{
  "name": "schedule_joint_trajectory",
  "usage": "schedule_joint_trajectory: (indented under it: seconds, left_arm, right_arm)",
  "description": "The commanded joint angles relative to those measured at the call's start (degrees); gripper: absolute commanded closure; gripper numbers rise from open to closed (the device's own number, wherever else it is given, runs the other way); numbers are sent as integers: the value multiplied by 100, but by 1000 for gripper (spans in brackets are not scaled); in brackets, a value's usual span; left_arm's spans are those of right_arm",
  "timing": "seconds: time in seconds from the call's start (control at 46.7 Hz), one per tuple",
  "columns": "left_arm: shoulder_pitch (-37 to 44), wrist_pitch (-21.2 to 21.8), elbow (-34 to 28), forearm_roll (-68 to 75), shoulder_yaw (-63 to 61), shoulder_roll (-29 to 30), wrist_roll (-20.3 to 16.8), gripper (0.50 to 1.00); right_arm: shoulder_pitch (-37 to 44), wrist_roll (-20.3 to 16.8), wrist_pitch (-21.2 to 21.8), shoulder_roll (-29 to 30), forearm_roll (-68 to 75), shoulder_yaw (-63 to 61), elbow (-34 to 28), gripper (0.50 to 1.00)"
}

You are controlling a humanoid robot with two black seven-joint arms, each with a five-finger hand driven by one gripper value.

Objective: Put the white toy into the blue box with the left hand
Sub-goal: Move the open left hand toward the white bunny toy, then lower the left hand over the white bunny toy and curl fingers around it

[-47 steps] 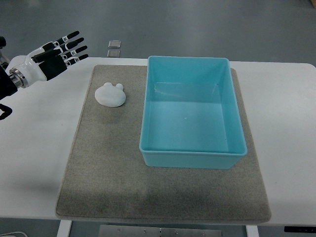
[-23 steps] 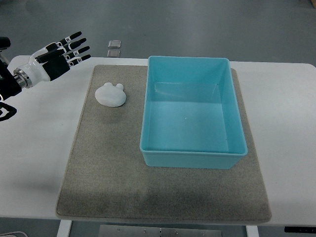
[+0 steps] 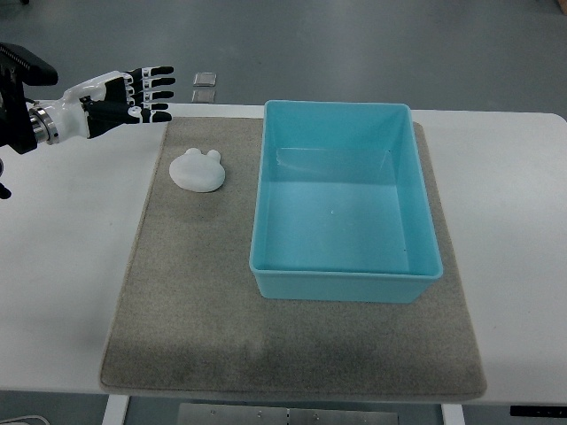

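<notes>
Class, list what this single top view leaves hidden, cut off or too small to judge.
1. Left hand: its arm is cut off by the picture's left edge.
2. Right hand: out of view altogether.
3. Two small squares beyond the table: too small to identify.
4. Box: its outer far wall is hidden by its own rim.
5. Toy: underside hidden against the mat.

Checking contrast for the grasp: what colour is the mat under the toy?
Grey-beige mat, seen in the top view; the white toy stands out.
</notes>
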State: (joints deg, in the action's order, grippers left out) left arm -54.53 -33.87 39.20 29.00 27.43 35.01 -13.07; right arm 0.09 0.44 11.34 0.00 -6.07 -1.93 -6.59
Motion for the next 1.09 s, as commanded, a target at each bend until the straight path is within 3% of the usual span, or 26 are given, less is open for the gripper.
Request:
schedule_joint_trajectory:
  seconds: [0.0,0.3,0.471,0.685,1.07]
  left_arm:
    - [-163,3,27,693,0,15,-2,510]
    - [-339,108,588,2399,0,260,-2,512]
    - [-260,538,1143,3146,-18,507,-2,516]
    - [-216,1057,1196,4069,-229,340,-2,516]
    - [-225,1119,1187,4729,-510,-267,-2,516]
  right_arm:
    - [0,0,0,0,0,0,0,564]
    - [0,0,0,0,0,0,0,564]
    - [0,0,0,0,0,0,0,564]
    - [0,0,0,0,0,0,0,564]
    - [0,0,0,0,0,0,0,564]
